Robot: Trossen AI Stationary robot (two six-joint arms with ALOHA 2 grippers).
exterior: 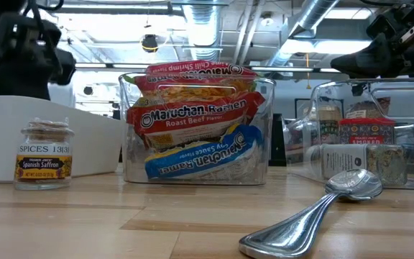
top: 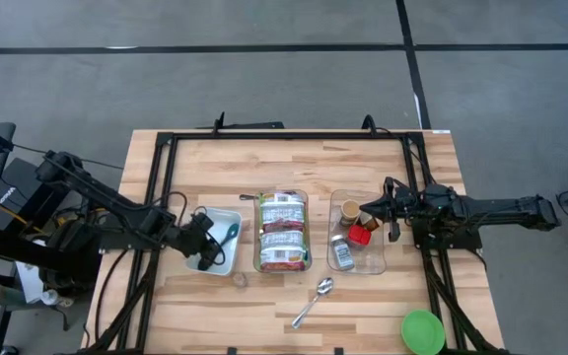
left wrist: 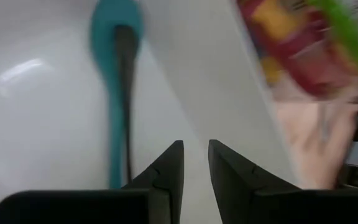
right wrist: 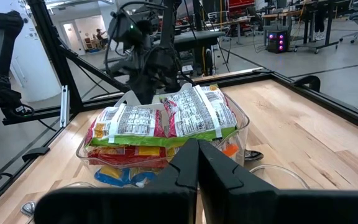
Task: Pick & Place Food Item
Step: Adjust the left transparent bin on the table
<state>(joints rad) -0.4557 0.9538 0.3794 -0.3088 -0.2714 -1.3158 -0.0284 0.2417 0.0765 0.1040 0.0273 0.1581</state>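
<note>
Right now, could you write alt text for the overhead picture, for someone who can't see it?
Seen from above, a wooden table holds a white bin, a clear bin of ramen packs and a clear bin of spice jars. The left hand is over the white bin beside a teal spoon; the right hand hovers shut over the jars. A metal spoon and green lid lie nearer the front.

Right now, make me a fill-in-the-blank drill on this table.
1. The ramen packets sit in a clear ___.
2. The teal spoon lies in the ___ bin, under the left gripper.
3. The metal spoon lies bare on the ___.
4. The green lid lies near the table's front ___ corner.

Missing: bin; white; table; right
</note>
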